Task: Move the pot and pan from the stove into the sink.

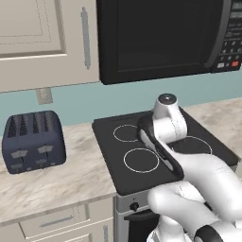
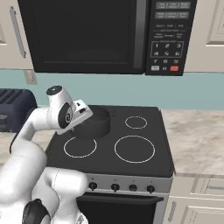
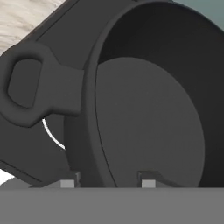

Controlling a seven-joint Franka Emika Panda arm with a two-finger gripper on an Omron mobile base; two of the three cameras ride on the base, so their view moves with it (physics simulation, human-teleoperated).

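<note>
Microwave: large black box with a dark glass door and a keypad at its right side, hung above the stove.
Cabinets: cream, panelled doors with slim silver handles, beside the microwave.
Tabletop: pale marbled stone, smooth, running on both sides of the stove; cream drawers below.
Wall: flat pale teal band between tabletop and cabinets, with a small socket plate at the left.
Stove: flat black glass top, thin white burner rings, silver front panel with a row of small black knobs.
Arm: glossy white rounded links with dark joints, reaching forward over the stove's rear left part.
Toaster: dark blue, boxy with rounded corners, slots on top, levers on its face; stands on the tabletop left of the stove, apart from it.
Pot: dark grey, matte, round, with tall straight walls and a flat round bottom inside; it is right of the stove's rear left burner. The hand view looks into it from close by: a flat loop handle with a rounded opening juts from the outer wall.
Pincer: partly spread, the two dark tips straddle the pot's rim by the loop handle, one tip outside the wall and one inside; it pinches the pot wall.
Pot bottom: whether it rests on the glass or is raised I cannot tell.
</note>
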